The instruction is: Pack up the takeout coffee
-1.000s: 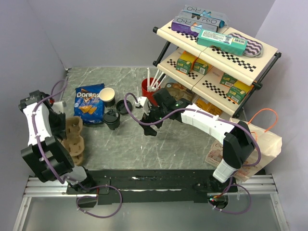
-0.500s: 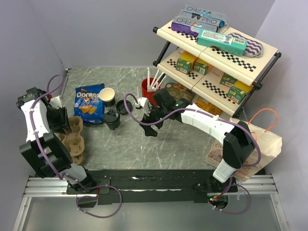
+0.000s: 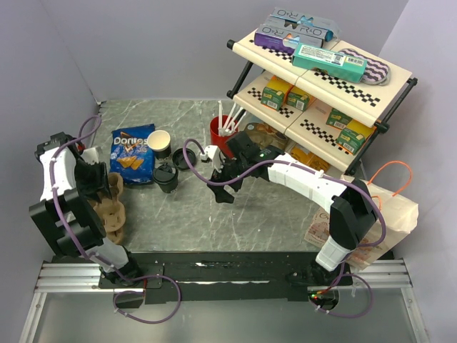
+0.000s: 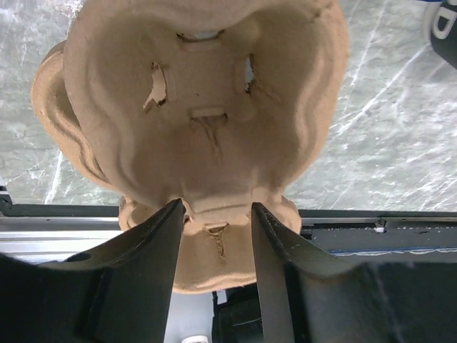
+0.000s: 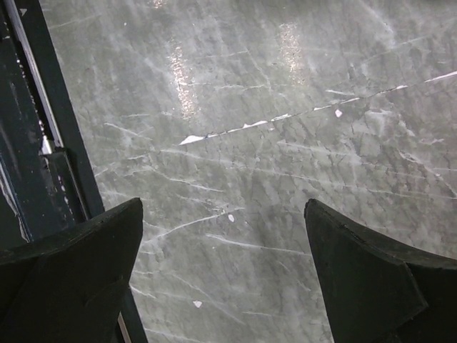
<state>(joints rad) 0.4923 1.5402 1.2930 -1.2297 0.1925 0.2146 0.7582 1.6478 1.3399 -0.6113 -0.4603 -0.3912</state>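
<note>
The step in hand looks like readying the pulp cup carrier (image 4: 207, 107). It lies flat at the left of the surface (image 3: 285, 214), its wells facing up. The left hand (image 4: 214, 209) is right over it, fingers apart and astride the narrow waist between two wells, with no squeeze showing. The takeout coffee (image 3: 166, 177), lidded and upright, stands unheld toward the middle of the surface, just in front of the chips bag (image 3: 132, 153) and near the carrier but not touching it. An open paper cup (image 3: 159, 143) stands just behind it. The right hand (image 3: 223, 191) hovers over bare surface to the right of the coffee, its fingers spread as wide as they go and empty. Nothing is packed yet (every well seen from the left wrist is bare). The next move probably falls to the left hand: close on the carrier. The right hand may later slide left to the coffee, close around its sleeve below the lid, lift it upright and lower it into a well. The left hand will need to clear that well or steady the light carrier.
</note>
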